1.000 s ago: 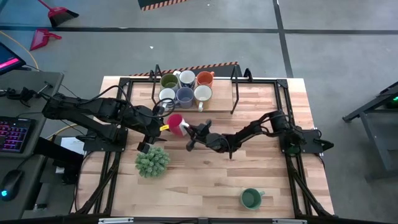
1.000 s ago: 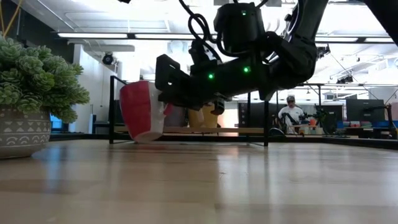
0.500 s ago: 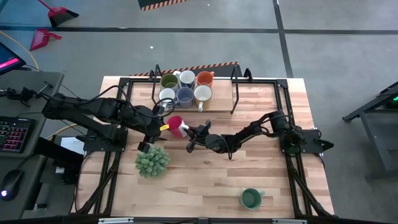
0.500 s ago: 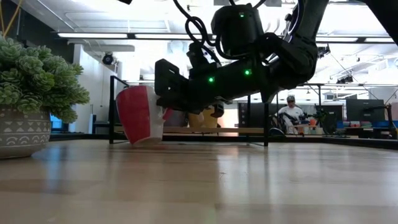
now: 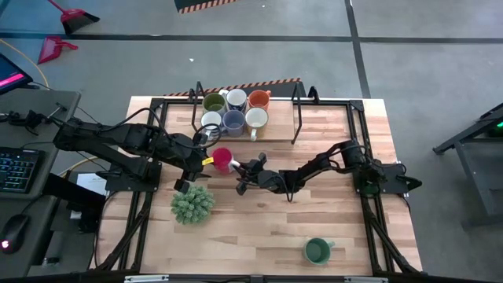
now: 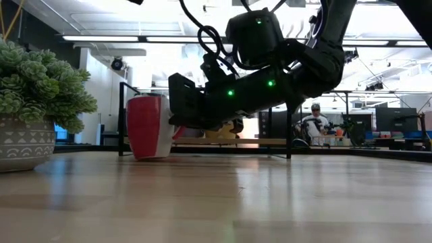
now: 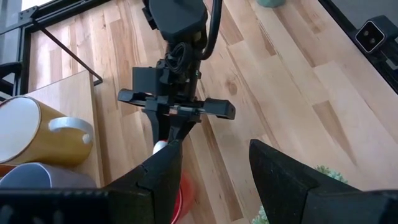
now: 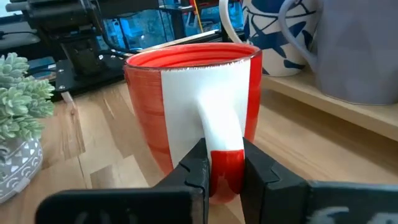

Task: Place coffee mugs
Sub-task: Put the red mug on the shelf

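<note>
A light wooden table (image 5: 259, 212) carries a red mug (image 5: 222, 158) upright at the right gripper's jaws, a potted plant (image 5: 192, 203) beside the left jaws, and a green mug (image 5: 317, 251) well apart.

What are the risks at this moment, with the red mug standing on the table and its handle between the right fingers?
1. The right gripper is shut on the handle of the red mug; pulling away before it opens could tip the mug.
2. The left gripper is part open well above the same mug, so the two arms might collide.
3. The plant stands near the left arm and could be knocked.
</note>
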Robot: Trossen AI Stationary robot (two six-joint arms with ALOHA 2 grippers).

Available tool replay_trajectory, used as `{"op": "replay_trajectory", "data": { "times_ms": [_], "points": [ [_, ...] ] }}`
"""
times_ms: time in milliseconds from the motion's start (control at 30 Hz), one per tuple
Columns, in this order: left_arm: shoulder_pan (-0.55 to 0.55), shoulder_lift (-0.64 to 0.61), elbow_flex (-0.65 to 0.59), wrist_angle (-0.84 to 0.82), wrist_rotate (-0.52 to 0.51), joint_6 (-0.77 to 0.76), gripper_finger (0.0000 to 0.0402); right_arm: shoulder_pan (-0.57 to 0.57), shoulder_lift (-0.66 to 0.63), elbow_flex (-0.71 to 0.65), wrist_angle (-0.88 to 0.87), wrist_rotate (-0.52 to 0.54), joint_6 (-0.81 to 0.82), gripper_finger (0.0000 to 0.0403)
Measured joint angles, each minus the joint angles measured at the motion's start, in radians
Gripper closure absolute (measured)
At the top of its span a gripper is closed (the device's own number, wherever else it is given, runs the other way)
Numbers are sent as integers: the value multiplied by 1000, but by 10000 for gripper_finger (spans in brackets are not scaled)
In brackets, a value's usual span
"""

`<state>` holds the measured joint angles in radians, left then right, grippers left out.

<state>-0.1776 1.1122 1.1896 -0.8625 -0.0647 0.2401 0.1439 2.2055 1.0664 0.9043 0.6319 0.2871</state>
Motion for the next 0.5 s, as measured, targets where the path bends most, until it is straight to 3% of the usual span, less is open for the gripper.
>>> {"op": "replay_trajectory", "data": {
  "times_ms": [500],
  "points": [
    [0, 0, 0, -1, 0, -2, 225, 0, 0, 0, 18, -2, 56, 291]
  ]
}}
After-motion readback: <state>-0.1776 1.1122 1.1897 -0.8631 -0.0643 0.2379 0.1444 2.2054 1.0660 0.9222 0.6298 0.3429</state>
